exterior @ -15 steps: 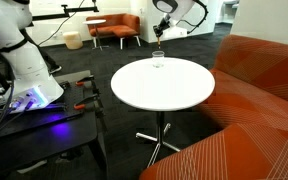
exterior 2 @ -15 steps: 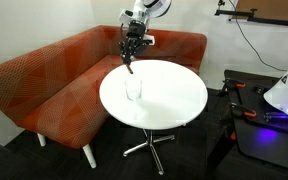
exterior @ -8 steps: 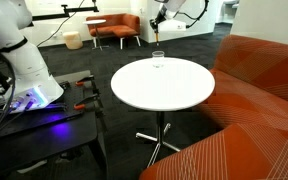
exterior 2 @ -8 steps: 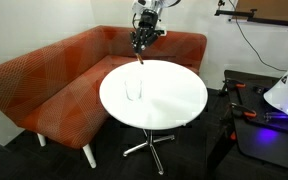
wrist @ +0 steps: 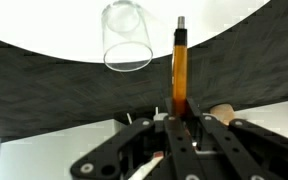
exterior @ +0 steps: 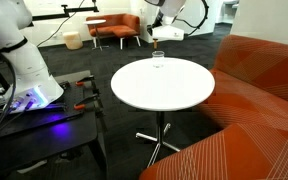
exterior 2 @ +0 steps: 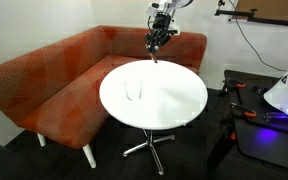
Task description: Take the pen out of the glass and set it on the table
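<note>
In gripper (wrist: 184,118): pen (wrist: 180,62); glass (wrist: 127,40) empty.

My worktop (exterior 2: 174,100) is a round white top on one metal post (exterior 2: 150,134) with a star-shaped foot (exterior: 160,146), so nothing fancy. It sits below my claw (exterior 2: 155,47), which hangs up over it. Standing on it is a small clear glass (exterior 2: 134,88), upright, lower than the claw, off to its side and well apart from it, more towards the rim than the middle. From the wrist view the glass (wrist: 127,45) is ahead of the claw (wrist: 184,118) and a bit left, on the plain white surface (wrist: 44,20).
</note>
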Tool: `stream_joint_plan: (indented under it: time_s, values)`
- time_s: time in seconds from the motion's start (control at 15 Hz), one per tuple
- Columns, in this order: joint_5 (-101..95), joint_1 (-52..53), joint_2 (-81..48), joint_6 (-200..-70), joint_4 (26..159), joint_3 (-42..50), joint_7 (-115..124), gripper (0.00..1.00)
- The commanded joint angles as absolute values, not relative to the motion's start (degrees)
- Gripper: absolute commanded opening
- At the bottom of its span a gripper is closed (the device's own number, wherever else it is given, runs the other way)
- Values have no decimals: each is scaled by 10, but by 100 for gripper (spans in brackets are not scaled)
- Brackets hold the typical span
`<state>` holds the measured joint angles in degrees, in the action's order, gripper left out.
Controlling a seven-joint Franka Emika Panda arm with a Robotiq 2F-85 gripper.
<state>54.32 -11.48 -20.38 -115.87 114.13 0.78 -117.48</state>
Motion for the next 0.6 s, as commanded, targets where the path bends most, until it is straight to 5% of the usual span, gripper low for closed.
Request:
stream_joint_plan:
  time_s: [0.0,0.53]
  values:
    - [542,-101,-188,-1206,1174,30,-1129,4]
    - [531,-100,-227,-1279,1164,37,-993,5]
